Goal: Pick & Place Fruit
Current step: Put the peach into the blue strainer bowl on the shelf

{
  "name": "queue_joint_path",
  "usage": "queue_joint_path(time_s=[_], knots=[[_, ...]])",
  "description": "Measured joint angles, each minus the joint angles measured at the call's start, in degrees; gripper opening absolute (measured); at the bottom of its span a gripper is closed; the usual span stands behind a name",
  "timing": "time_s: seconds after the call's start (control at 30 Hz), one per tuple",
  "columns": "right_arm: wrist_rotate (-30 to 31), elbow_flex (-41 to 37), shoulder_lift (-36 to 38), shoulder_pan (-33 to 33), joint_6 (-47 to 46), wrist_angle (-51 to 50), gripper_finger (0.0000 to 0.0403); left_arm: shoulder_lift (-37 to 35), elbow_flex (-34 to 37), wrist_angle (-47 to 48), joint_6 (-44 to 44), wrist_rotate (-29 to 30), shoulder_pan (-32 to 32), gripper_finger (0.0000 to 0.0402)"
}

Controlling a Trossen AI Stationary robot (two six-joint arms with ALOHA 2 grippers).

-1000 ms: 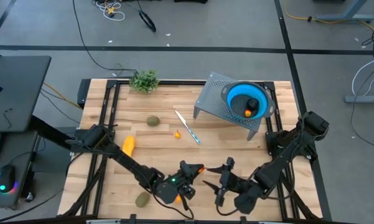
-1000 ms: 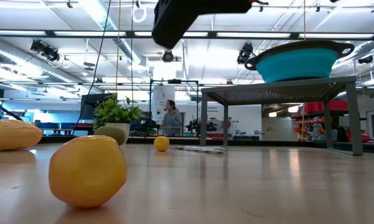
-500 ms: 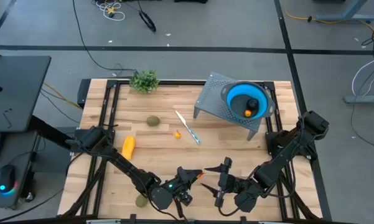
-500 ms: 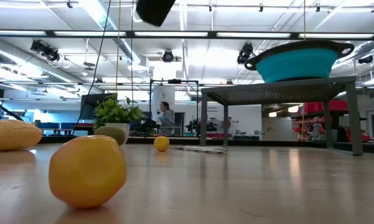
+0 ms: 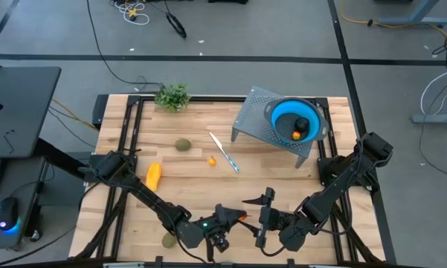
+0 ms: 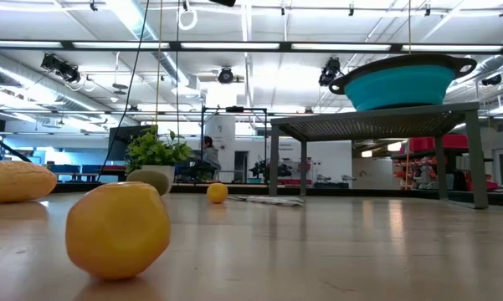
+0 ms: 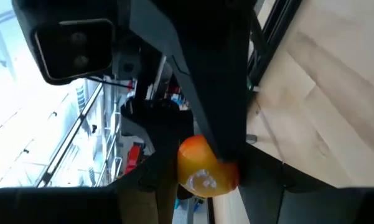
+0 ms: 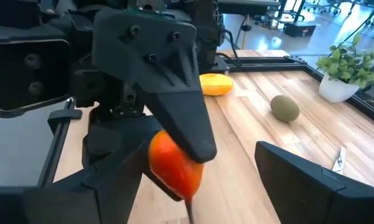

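Observation:
A small orange-red fruit (image 5: 240, 217) hangs above the table's near middle, with my left gripper (image 5: 234, 218) shut on it. My right gripper (image 5: 259, 219) faces it from the right, open, one finger on each side of the fruit (image 8: 174, 165) and apart from it. On the table lie the yellow oblong fruit (image 5: 154, 175), one olive oval (image 5: 182, 144) farther back, another olive oval (image 5: 169, 239) near the front edge, and a tiny orange fruit (image 5: 212, 158). My left gripper pinches the orange-red fruit's two opposite sides (image 7: 190, 163) between its two fingers. The fingers (image 8: 177, 106) lie about level and come from the table's left. The fruit is lifted clear of the table.
A blue bowl (image 5: 283, 112) with a dark round fruit and an orange one sits on a grey perforated stand (image 5: 254, 123) at the back right. A blue-handled knife (image 5: 224, 151) lies mid-table and a leafy sprig (image 5: 172, 96) at the far edge. The two grippers are close together.
My left gripper has risen out of the low view and drifted toward the table's near edge, turning as it went, with the orange-red fruit still in it. My right gripper's fingers have spread wider apart.

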State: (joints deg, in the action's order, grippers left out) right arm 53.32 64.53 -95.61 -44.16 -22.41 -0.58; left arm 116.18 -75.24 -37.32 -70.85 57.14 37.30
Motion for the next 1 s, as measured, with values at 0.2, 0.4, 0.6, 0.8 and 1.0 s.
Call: queue_joint_path(time_s=[0.2, 0.4, 0.6, 0.8, 1.0], knots=[[-3.1, 0.0, 0.0, 0.0, 0.0, 0.8, 0.0303, 0.0, 0.0, 0.0, -0.6, -1.7, 0.0, 0.0148], [-4.0, 0.0, 0.0, 0.0, 0.4, 1.0, 0.0274, 0.0, 0.0, -0.3, -1.7, -1.5, 0.0, 0.0148], [-4.0, 0.0, 0.0, 0.0, 0.9, 1.0, 0.0232, 0.0, 0.0, -0.3, -1.6, -1.5, 0.0, 0.0148], [-4.0, 0.0, 0.0, 0.0, 1.9, 1.1, 0.0184, 0.0, 0.0, -0.3, -1.4, -1.5, 0.0, 0.0149], [-4.1, 0.0, 0.0, 0.0, 2.3, 1.3, 0.0148, 0.0, 0.0, -0.3, -0.5, -1.5, 0.0, 0.0149]])
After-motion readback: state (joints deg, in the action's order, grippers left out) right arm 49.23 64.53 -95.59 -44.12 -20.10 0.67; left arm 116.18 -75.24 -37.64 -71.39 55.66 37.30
